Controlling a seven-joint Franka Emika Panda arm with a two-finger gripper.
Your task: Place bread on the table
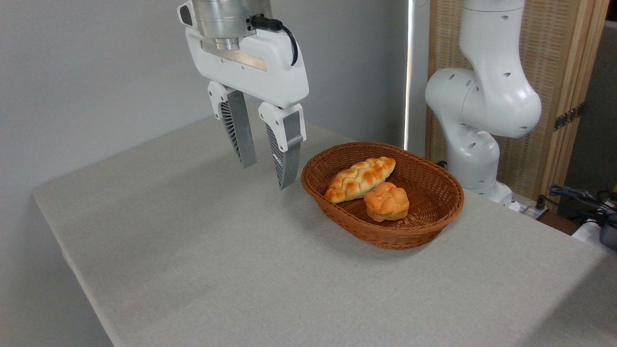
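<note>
The bread (386, 201), a small round knotted bun with an orange-golden crust, lies inside the brown wicker basket (434, 226), toward its front right. The light-grey table (217, 250) carries the basket at the centre right. My gripper (268, 176) hangs above the table to the left of the basket, fingers pointing down. It is open, with nothing between the fingers, and clear of both bread and basket.
A longer, paler braided loaf (360, 179) lies in the basket just behind the bun. The arm's white base (475, 120) stands behind the basket at the right. Cables (578, 197) lie at the far right. The table's edge runs along the left.
</note>
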